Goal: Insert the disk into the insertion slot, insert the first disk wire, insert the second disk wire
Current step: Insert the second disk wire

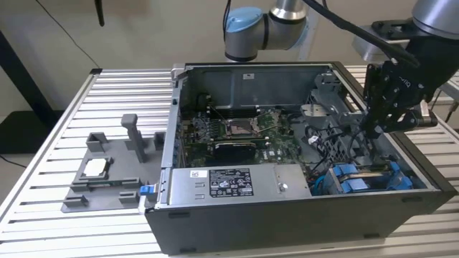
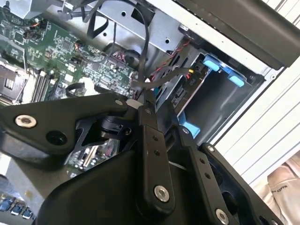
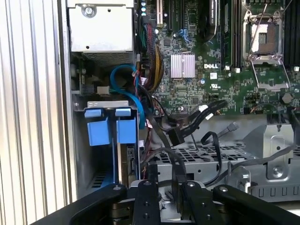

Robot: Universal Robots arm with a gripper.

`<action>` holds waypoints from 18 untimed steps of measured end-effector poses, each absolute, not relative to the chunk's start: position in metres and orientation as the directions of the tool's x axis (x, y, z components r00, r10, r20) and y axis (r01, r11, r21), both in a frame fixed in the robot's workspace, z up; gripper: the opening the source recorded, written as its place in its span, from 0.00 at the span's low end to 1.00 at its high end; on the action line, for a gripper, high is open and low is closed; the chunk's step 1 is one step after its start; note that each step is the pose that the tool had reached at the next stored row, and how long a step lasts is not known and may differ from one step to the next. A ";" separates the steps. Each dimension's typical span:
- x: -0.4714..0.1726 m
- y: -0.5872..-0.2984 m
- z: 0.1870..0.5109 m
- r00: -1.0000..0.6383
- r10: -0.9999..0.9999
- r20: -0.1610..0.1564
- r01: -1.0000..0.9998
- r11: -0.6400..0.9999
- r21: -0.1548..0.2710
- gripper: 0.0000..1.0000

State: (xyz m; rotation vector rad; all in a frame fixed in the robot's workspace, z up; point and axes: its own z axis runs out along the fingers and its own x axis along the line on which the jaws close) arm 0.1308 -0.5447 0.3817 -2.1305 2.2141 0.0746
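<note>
Blue-framed, the disk [image 1: 367, 176] is seated in the insertion slot [image 3: 80, 154], while a black wire [image 2: 145, 65], apparently pinched in the partly open gripper [image 2: 140, 101], is held near it to keep its plug within reach.

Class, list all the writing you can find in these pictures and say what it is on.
Label on the power-supply box: too small to read.
White sticker on the case's back wall: too small to read.
Motherboard: a white maker's mark, left unquoted; other markings too fine to read.
</note>
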 end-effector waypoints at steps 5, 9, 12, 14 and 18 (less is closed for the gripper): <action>0.124 -0.538 0.385 -0.037 -0.996 -0.082 -0.999 0.039 -0.026 0.27; 0.120 -0.535 0.387 -0.033 -0.996 -0.079 -0.999 0.035 -0.030 0.27; 0.116 -0.534 0.387 -0.031 -0.997 -0.073 -0.999 0.034 -0.039 0.27; 0.113 -0.533 0.387 -0.030 -0.997 -0.068 -0.998 0.033 -0.045 0.27; 0.107 -0.531 0.387 -0.027 -0.998 -0.057 -0.998 0.030 -0.048 0.27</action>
